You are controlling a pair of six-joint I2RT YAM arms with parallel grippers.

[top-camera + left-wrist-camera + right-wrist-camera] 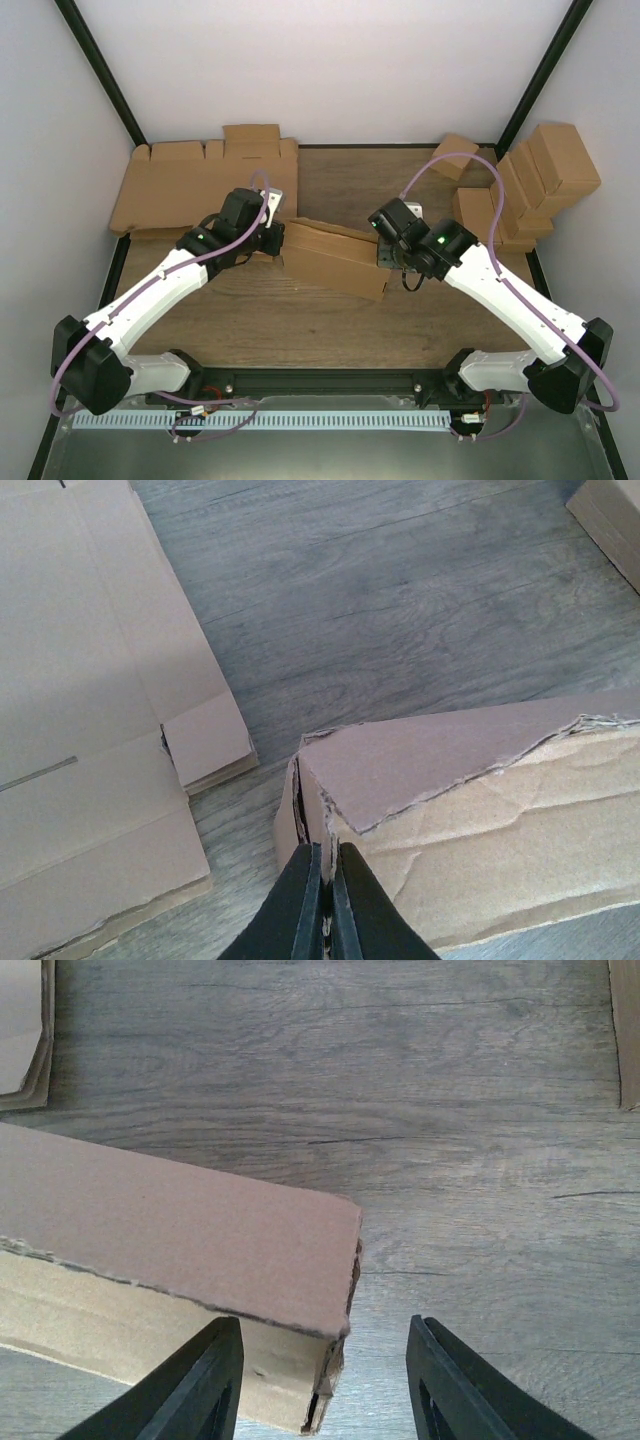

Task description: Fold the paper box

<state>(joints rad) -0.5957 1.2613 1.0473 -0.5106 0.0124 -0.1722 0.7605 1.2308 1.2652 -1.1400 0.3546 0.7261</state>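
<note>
Two sets of fingers bracket the paper box (335, 258), one at each end, and that is the logic of the pose as I read it from here. The box is held askew above the bench (330, 325) between the arms. Its lid is down over the tray, and a ragged torn edge runs along the lid's front lip.

The left fingers (295, 910) are pressed together, with their tips right at the box's left end corner. A dark slit shows there between the end wall and the layer tucked behind it. I judge they are there to hold that end up. A sliver of cardboard is nipped between them.

The right fingers (205, 1385) stand apart. One is in front of the box's long front wall near its right end, and the other is over bare bench just past that end. Neither looks to be touching cardboard, so the box is not gripped on this side.

The pile of flat blanks (190, 185) lies beyond the box's left end, and the cluster of small finished boxes (540, 180) lies beyond its right end. Both are well apart from it and out of the work. The shape looks almost closed, and the end corners are what I would check.
</note>
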